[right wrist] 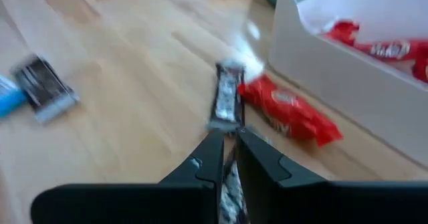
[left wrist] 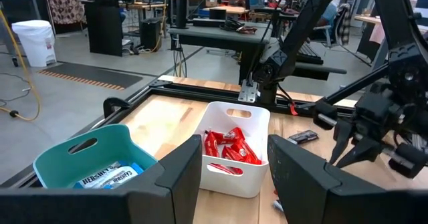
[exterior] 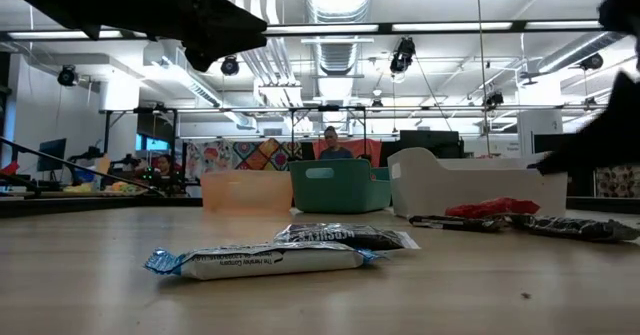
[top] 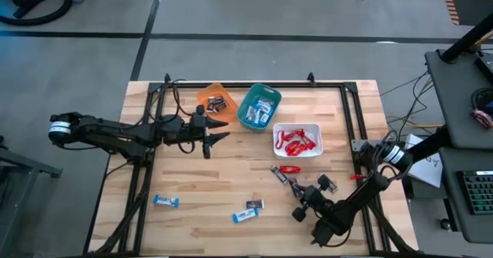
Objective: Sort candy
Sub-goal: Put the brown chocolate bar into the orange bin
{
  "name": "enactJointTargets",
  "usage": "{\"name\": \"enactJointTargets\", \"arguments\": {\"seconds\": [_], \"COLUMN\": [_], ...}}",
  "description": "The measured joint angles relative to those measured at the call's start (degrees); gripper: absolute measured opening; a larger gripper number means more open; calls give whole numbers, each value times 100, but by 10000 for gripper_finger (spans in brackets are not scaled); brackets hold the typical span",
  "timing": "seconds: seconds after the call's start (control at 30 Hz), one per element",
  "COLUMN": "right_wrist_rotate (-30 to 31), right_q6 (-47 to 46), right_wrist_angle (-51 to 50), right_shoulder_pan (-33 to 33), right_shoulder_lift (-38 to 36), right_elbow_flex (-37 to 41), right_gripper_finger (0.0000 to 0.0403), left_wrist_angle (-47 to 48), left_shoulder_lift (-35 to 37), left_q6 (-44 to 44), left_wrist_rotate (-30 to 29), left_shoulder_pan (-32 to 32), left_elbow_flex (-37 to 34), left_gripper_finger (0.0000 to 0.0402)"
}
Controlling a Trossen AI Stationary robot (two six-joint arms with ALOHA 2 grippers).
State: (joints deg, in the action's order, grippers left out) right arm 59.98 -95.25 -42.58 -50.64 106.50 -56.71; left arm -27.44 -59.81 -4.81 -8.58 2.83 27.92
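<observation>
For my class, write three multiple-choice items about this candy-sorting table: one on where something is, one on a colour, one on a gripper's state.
1. Where is the loose red candy?
A. In the teal bin
B. On the table just in front of the white bin
C. Beside the orange bin

2. What colour are the wrappers in the white bin?
A. Red
B. Dark brown
C. Blue-and-white

3. How is the right gripper?
A. Wide open above a bin
B. Out of sight
C. Shut on a dark candy bar

Answers: 1 B, the high view shows it there. 2 A, the left wrist view shows red bars inside. 3 C, the right wrist view shows fingers pinching its end.
</observation>
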Motion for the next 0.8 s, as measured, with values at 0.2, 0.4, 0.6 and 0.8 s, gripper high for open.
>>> {"name": "enactJointTargets", "arguments": {"seconds": [0.2,0.4,0.6,0.8], "right_wrist_rotate": [-32,-492,-637,-598], "right_q6": [-28,-44,-150,-1059], "right_wrist_angle": [3,-28,-64,-54], "right_shoulder_pan": [12,-47,-38,-38], "right_shoulder_lift": [-277,-273,-275,-226], "right_elbow_flex": [-9,-4,5,140], "right_gripper_finger": [33,34,65,152], "left_wrist_angle": [2,22,22,22], "left_shoulder_lift": [0,0,0,0], "left_q6": [0,2,2,4], "left_wrist_rotate": [0,0,0,0], "left_shoulder_pan": [0,0,0,0], "left_elbow_flex": [0,0,0,0], "left_gripper_finger": [154,154,154,154]}}
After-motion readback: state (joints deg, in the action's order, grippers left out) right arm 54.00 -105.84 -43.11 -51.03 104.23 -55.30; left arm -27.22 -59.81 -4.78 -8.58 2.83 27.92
